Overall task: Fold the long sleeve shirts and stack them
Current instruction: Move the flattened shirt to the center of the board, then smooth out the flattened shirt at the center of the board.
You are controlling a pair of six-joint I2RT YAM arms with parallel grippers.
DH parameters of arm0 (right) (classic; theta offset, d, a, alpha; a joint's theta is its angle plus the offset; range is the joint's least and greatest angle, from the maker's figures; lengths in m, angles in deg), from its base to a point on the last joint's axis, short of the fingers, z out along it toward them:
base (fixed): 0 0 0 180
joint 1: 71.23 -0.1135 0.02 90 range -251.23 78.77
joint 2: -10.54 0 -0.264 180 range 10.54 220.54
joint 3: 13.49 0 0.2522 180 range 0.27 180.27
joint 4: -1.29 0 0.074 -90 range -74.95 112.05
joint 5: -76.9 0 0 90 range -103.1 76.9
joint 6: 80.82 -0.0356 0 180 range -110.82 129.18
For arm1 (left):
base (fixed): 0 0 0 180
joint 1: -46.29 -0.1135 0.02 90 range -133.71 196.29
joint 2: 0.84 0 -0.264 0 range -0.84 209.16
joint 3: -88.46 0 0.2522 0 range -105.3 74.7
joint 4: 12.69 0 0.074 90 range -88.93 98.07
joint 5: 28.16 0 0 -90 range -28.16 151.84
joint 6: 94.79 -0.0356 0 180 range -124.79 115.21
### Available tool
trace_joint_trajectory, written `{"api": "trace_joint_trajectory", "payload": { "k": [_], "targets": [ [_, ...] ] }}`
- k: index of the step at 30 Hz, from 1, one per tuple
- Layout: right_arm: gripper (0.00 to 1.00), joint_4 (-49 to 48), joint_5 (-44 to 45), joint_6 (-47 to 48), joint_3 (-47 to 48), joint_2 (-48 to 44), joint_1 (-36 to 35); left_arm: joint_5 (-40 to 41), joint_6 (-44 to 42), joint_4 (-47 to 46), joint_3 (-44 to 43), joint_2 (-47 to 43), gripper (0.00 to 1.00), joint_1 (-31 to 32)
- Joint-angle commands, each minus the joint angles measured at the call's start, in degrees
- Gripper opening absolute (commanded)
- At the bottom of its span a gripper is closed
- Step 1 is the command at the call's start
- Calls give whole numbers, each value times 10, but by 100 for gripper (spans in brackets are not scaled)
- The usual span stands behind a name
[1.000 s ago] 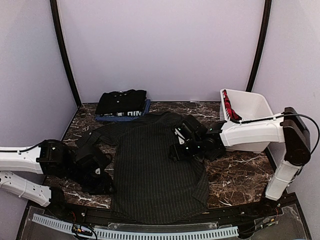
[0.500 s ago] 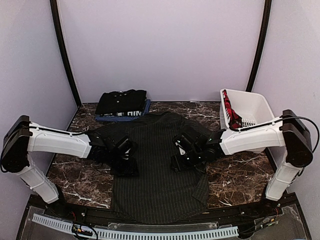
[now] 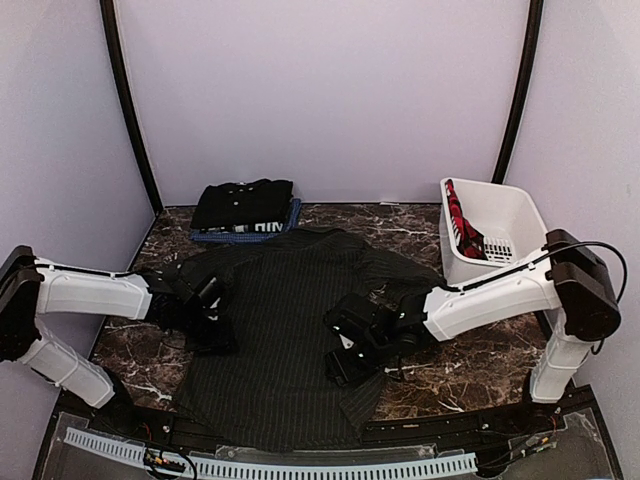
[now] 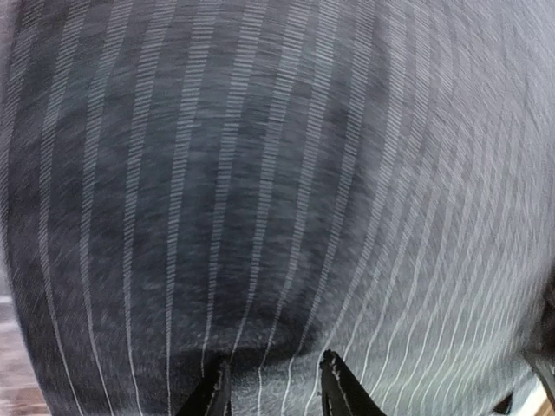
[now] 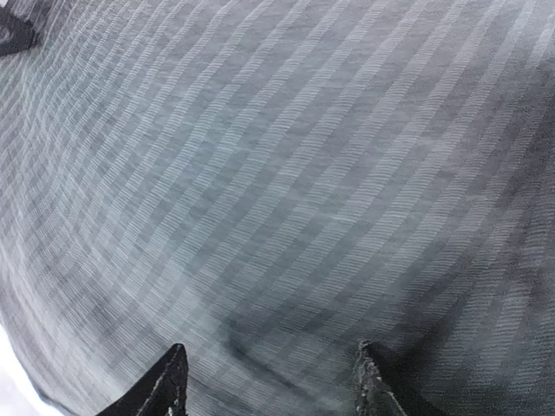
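So the big black pinstriped shirt (image 3: 285, 320) is laid out flat across the middle of the dark marble table (image 3: 480, 350), with the collar end toward the back wall and the hem right down at the near edge. I'll place everything else off that shirt.

Just past its collar, a bit to the left, there's a folded pile. The black shirt (image 3: 243, 203) with white lettering is on top, and the blue shirt (image 3: 262, 230) is under it with its edge peeking out. Off the pinstriped shirt's far right corner sits the white basket (image 3: 505, 225), with something red and black (image 3: 462, 225) draped against its left wall (can't make out what it is).

The left gripper (image 3: 212, 325) is down at the shirt's left edge, roughly halfway along. The right gripper (image 3: 345, 362) is on the shirt's right side closer to the hem, where the cloth edge slants inward and looks a bit bunched.

In the left wrist view the fingertips (image 4: 215, 394) stand a narrow gap apart with striped cloth showing between them, and I don't see anything pinched. In the right wrist view the fingertips (image 5: 169, 381) are spread a lot wider, low over the pinstripes, also with nothing gripped. Both close-ups are kinda blurry.
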Motion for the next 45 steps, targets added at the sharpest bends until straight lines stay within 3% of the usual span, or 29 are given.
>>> {"api": "trace_joint_trajectory", "payload": {
  "k": [1,5,10,16,21,28,35,45],
  "targets": [
    [63,15,36,-10,39,-40,0,62,-12,109,22,2,35,-34],
    [65,52,95,6,70,-77,41,82,-16,137,-21,9,35,-36],
    [63,24,82,39,74,-87,139,27,-55,127,-73,-23,36,-34],
    [55,26,29,84,190,11,159,0,-80,114,-114,-2,37,-33],
    [49,6,-3,82,225,95,151,7,-75,102,-102,30,36,-33],
    [48,-25,-8,83,156,117,198,43,-73,108,-61,42,36,-46],
    [49,-34,21,78,42,55,249,10,-68,79,5,27,35,-88],
    [50,-26,60,90,-33,18,301,-19,-52,60,40,13,34,-132]
  ]
}}
